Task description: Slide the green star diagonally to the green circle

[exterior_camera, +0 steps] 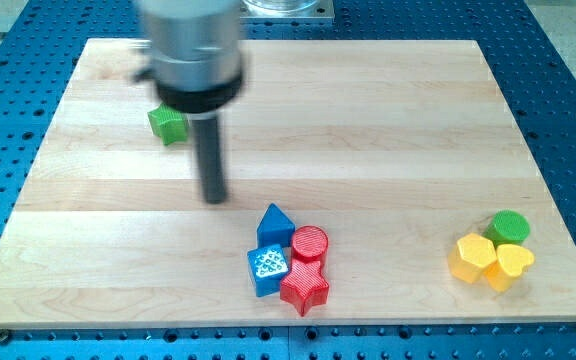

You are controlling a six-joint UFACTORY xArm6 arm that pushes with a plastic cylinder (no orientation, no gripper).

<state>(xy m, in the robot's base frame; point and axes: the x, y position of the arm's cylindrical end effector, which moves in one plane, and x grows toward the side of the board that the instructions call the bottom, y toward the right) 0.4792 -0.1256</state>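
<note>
**A:** Where does the end effector sit?

**B:** It is a bare rod with nothing to spread or pinch. The tip (214, 198) rests on the bench (388, 120), left of centre, touching no block.

**A:** And the green star (168, 124)?

**B:** Up and toward the view's left of the tip, near the bench's upper left corner, partly tucked behind the arm's housing.

**A:** The goal?

**B:** The green circle (509, 227) lies far off at the view's lower right, touching two yellow blocks (490, 261). So the tip stands on the goal side of the star; it likely must go round to the star's upper left before pushing.

**A:** Obstacles?

**B:** The blue and red cluster (288, 261) sits below the diagonal, probably clear.
</note>
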